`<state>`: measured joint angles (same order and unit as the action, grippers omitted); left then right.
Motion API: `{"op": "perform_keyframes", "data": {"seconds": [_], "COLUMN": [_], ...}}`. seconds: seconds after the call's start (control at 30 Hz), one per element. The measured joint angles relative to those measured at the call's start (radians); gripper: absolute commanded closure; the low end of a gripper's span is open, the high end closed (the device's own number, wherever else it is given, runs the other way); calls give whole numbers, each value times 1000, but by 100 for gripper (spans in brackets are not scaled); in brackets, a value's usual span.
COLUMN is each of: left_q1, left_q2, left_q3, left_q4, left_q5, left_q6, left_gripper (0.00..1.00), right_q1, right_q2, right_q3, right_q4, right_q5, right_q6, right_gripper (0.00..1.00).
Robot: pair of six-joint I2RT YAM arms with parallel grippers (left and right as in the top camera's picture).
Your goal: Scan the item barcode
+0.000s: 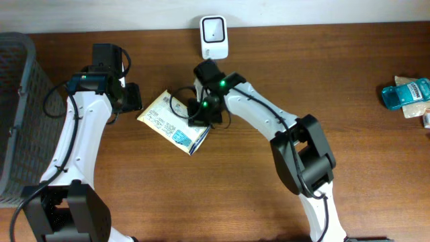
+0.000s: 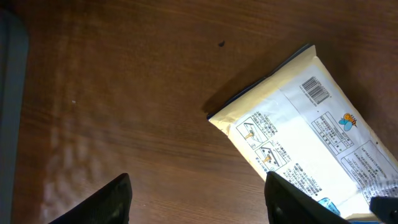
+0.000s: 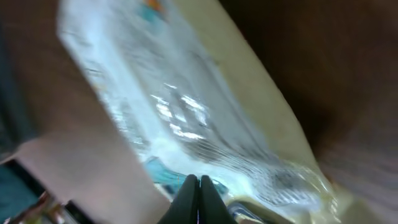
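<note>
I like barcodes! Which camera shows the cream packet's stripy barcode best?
The left wrist view: the black-striped barcode sits sharp and uncovered on the cream plastic packet. Overhead, it is too small to make out; the right wrist view is blurred.

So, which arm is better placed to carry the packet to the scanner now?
Right. The right gripper is shut on the packet, near the scanner. The left gripper stands open beside the packet, holding nothing.
</note>
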<state>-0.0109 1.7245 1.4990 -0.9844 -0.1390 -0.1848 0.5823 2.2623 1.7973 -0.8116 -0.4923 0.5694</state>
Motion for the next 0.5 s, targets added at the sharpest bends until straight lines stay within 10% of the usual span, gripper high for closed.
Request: {"op": "perform_keyframes", "data": {"seconds": [0.5], "left_q1": [0], "left_q2": [0], "left_q3": [0], "left_q4": [-2], "left_q5": [0], "left_q6": [0], "left_gripper": [25], "right_q1": [-92], "right_q2": [31], "right_q3": [-66], "right_q4": [-53], "right_q5": [129], "right_q6": [47], "right_gripper": [96]}}
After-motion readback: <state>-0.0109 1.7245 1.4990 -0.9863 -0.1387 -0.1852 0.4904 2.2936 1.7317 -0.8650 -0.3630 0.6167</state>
